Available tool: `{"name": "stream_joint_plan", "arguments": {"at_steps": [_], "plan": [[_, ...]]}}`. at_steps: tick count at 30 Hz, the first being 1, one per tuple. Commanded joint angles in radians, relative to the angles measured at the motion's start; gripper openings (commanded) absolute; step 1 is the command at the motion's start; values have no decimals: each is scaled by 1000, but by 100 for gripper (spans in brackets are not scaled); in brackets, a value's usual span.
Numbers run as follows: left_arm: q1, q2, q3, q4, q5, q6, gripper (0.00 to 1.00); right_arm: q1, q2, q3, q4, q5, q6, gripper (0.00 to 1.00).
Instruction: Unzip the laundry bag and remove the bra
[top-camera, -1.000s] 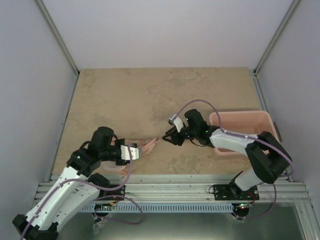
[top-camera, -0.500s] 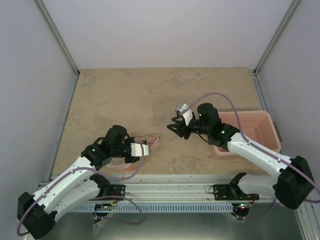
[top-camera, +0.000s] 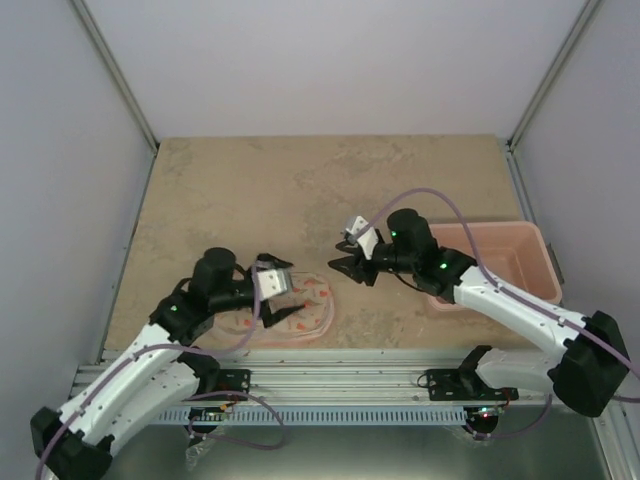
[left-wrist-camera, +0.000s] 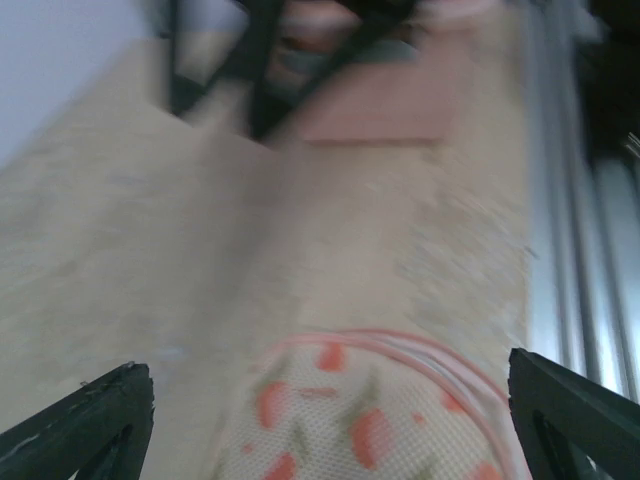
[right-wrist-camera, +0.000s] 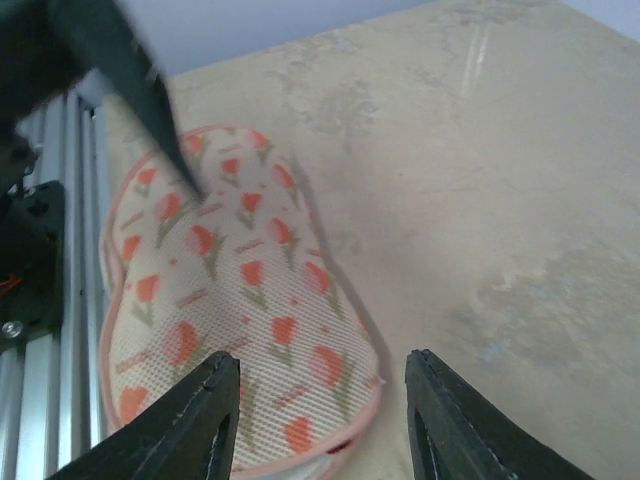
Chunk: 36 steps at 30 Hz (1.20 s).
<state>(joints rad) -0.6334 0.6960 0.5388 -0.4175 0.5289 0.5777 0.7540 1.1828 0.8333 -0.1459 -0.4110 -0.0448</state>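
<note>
— Where is the bag (top-camera: 295, 315)?
— Flat on the surface (top-camera: 300, 180), print up. The pink rim is closed wherever it shows, so the inside is hidden. The left arm covers part of the bag.
— The left fingers (left-wrist-camera: 90, 420)?
— Wide apart over the bag's right half. Their own view is blurred and cuts the bag off.
— The right fingers (right-wrist-camera: 200, 410)?
— Apart too, just beyond the bag's right end. The zip pull is too small to find. The tub (top-camera: 500, 240), farther right, sits partly behind the right arm.

A pink rectangular tub (top-camera: 490, 227) sits at the right edge of the tan, stone-patterned worktop (top-camera: 300, 180). A metal rail (top-camera: 350, 380) runs along the near edge.
</note>
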Motion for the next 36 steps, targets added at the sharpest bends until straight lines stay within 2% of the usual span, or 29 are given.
{"name": "stream_joint_plan", "arguments": {"at_steps": [1, 3, 7, 8, 9, 12, 19, 22, 26, 28, 32, 36], "plan": [[148, -106, 17, 239, -92, -421, 98, 98, 72, 65, -26, 61, -74, 47], [228, -151, 11, 308, -224, -612, 99, 180, 122, 88, -44, 123, -132, 49], [383, -230, -5, 308, -495, -872, 99, 349, 242, 154, -64, 255, -220, 66], [457, -270, -29, 269, -619, -939, 99, 439, 313, 185, -53, 333, -267, 94], [483, -287, -43, 256, -653, -950, 99, 476, 340, 197, -39, 366, -289, 97], [544, -331, -90, 220, -715, -968, 99, 558, 423, 224, -22, 470, -345, 98], [603, -389, -191, 285, -682, -933, 99, 614, 553, 279, -60, 574, -364, 98], [611, -402, -205, 310, -660, -929, 99, 614, 588, 293, -64, 608, -354, 92], [615, -404, -209, 314, -645, -934, 99, 614, 625, 316, -71, 594, -361, 72], [615, -405, -211, 316, -637, -934, 99, 614, 647, 327, -80, 608, -358, 68], [615, -406, -212, 315, -637, -935, 99, 614, 655, 355, -110, 649, -342, 49], [615, -406, -215, 323, -622, -937, 99, 614, 620, 367, -115, 675, -327, 39]]}}
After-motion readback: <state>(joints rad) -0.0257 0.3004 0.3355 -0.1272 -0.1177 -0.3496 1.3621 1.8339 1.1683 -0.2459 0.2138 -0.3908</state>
